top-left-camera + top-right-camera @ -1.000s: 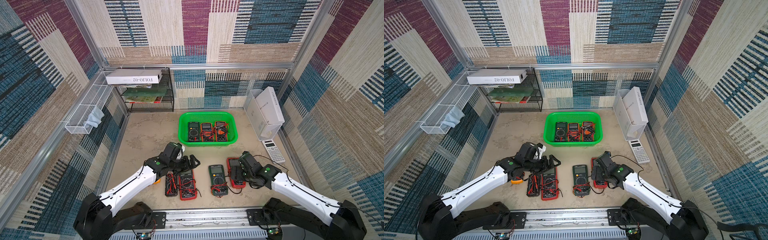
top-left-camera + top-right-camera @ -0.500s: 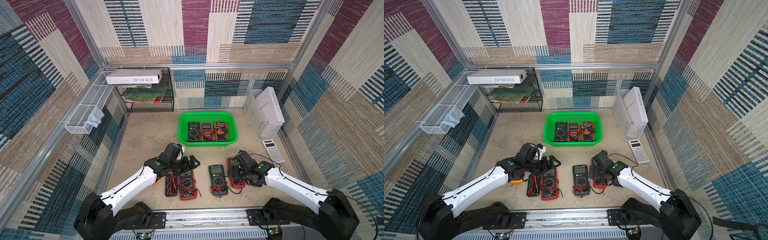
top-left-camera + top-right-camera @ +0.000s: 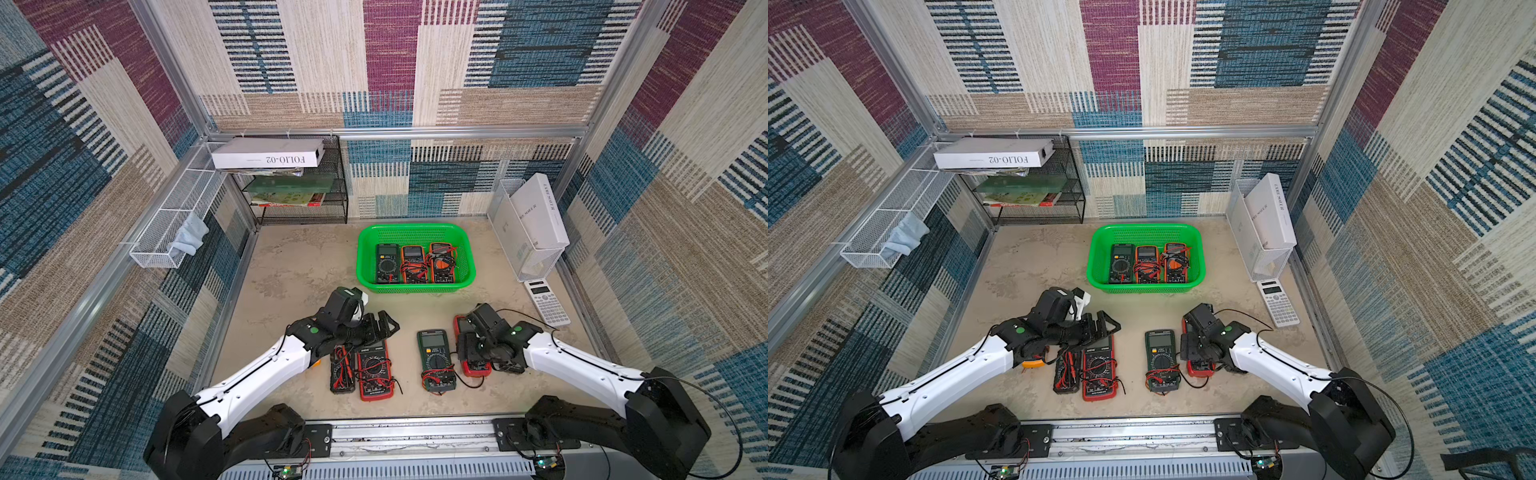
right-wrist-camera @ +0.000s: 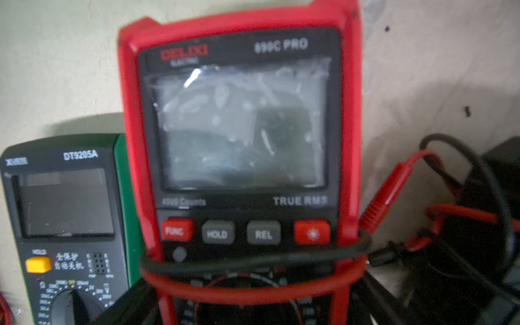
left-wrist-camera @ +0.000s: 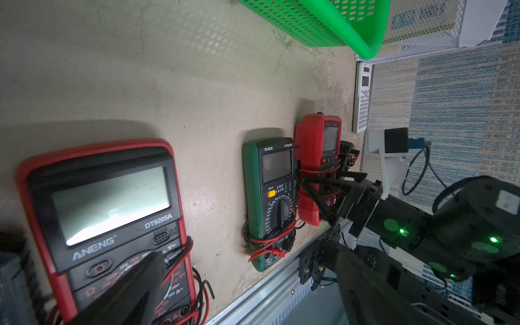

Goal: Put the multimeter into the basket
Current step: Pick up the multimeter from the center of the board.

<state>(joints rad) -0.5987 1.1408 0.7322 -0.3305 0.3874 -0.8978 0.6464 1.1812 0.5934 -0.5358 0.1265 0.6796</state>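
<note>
- The red rectangular plastic multimeter is laid front-to-back near the counter's front edge. It is straddled by the right tool, but a clamp cannot be told.
- The bright green perforated plastic basket is set toward the back edge.
- The left tool is held wide.

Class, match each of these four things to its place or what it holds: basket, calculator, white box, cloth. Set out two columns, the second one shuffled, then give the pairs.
Column one:
1 basket
2 calculator
3 white box
4 cloth

Column two:
a on top of the black rack
b in the white wire tray
c holds three multimeters
d flat on the table, by the right wall

Pairs: 1-c, 2-d, 3-a, 4-b
</note>
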